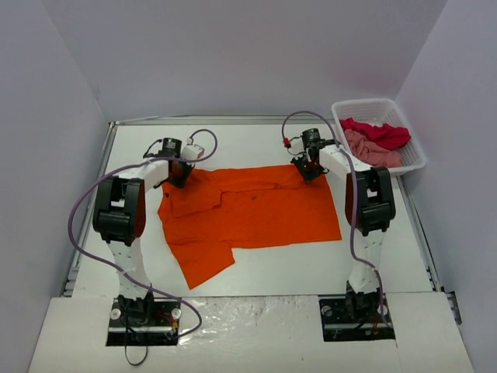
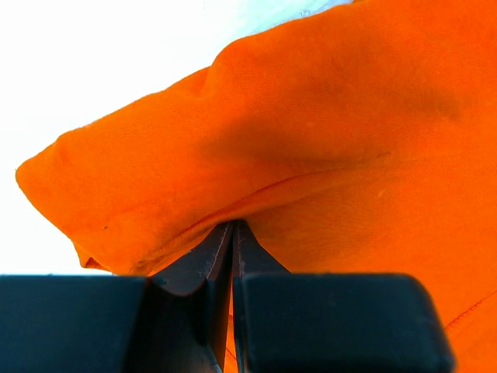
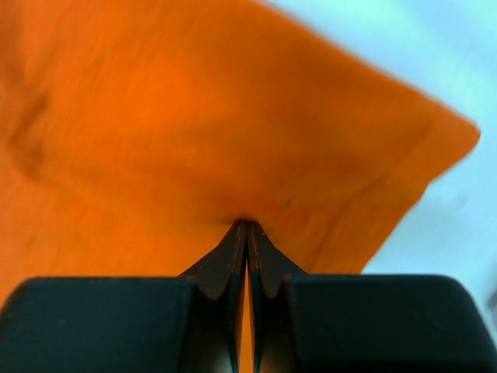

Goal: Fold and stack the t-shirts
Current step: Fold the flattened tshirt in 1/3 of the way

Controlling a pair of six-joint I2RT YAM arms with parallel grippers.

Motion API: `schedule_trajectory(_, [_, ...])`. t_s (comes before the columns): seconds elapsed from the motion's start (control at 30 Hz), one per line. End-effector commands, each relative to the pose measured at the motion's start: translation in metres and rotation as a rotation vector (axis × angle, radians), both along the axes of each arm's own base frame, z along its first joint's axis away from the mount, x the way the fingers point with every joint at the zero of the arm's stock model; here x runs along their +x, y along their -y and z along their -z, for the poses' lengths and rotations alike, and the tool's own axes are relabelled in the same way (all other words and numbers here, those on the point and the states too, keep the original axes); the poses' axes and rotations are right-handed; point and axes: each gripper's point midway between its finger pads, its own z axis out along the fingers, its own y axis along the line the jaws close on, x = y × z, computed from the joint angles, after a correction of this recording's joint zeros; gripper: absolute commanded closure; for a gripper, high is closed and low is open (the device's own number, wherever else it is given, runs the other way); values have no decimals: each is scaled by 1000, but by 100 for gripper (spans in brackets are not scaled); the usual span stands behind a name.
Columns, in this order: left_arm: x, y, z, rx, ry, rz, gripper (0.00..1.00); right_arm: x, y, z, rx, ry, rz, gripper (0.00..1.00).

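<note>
From the top view, the orange t-shirt lies spread across the middle of the white table, between the two arms, with one part reaching toward the near left. The left gripper is down on the shirt's far left corner and the right gripper on its far right corner, so both touch the cloth along its far edge. At the far right of the table stands a white lattice basket, well apart from the orange shirt. Inside it, a crimson t-shirt lies bunched on the far side and a pink t-shirt on the near side, the two touching. In the left wrist view, the left gripper has its dark fingers pressed together, with a fold of the orange t-shirt pinched between their tips. The cloth bulges up around the grip and ends in a rounded corner at the left, with the bright table beyond it. In the right wrist view, the right gripper is likewise closed tight, its tips nipping the orange t-shirt with only a thin sliver of orange showing between the fingers. The cloth fills most of this view and comes to a hemmed corner at the right, past which the pale table shows. This picture is somewhat blurred, so finer detail of the weave cannot be told.
</note>
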Motion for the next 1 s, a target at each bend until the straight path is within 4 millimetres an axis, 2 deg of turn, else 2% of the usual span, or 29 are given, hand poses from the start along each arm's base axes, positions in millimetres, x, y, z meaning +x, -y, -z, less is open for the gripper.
schedule_trajectory(0.0, [-12,-1,13,6,-60,-12,98,26,-1,-4,13,30,32,100])
schedule_trajectory(0.03, [-13,0,13,7,-59,-9,98,28,-1,6,11,13,38,100])
schedule_trajectory(0.1, [-16,-2,14,10,-67,-11,98,38,-3,12,22,12,45,100])
schedule_trajectory(0.23, [-20,-2,13,7,-74,-11,98,44,-1,22,21,1,47,100])
schedule_trajectory(0.4, [-18,-8,13,32,-64,-33,98,36,7,43,18,-51,50,100])
schedule_trajectory(0.57, [-12,-15,23,50,-104,-62,98,31,22,61,4,-92,78,100])
schedule_trajectory(0.7, [-1,-20,30,87,-115,-83,98,34,24,66,4,-99,84,100])
schedule_trajectory(0.97, [23,-26,20,131,-95,-94,98,46,24,69,9,-92,86,100])
